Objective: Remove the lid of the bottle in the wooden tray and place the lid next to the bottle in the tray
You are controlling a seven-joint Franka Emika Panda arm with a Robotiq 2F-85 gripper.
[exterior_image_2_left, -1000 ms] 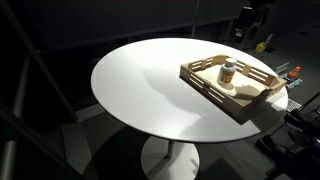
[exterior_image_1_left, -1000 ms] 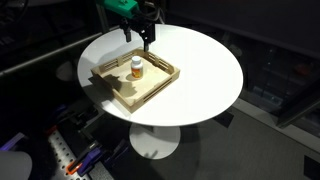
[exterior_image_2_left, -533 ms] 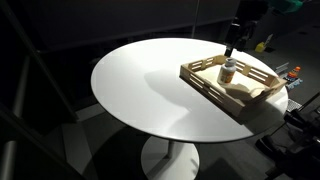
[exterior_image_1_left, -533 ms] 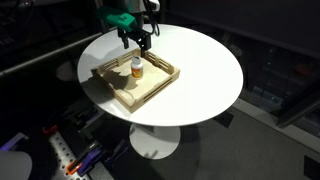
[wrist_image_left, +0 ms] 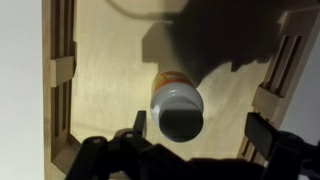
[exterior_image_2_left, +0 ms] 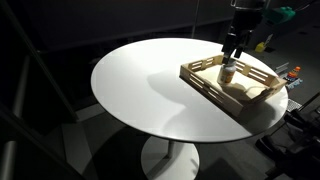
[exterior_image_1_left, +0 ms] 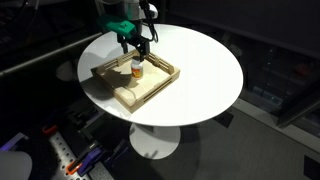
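The small white bottle with an orange label (exterior_image_1_left: 136, 69) stands upright inside the wooden tray (exterior_image_1_left: 112, 73) on the round white table; it also shows in an exterior view (exterior_image_2_left: 228, 72) and from above in the wrist view (wrist_image_left: 173, 88). Its white lid (wrist_image_left: 181, 108) is on the bottle. My gripper (exterior_image_1_left: 137, 46) hangs just above the bottle, also seen in an exterior view (exterior_image_2_left: 231, 52). In the wrist view the gripper (wrist_image_left: 198, 128) is open, with a finger on each side of the lid and not touching it.
The tray (exterior_image_2_left: 212, 88) sits near the table's edge (exterior_image_2_left: 150, 120) and its low slatted walls (wrist_image_left: 62, 70) surround the bottle. Dark cluttered surroundings lie beyond the table, with a yellow object (exterior_image_2_left: 262, 46) behind it.
My gripper has moved slightly sideways above the bottle and has come down closer to the lid. The bottle and tray have not moved.
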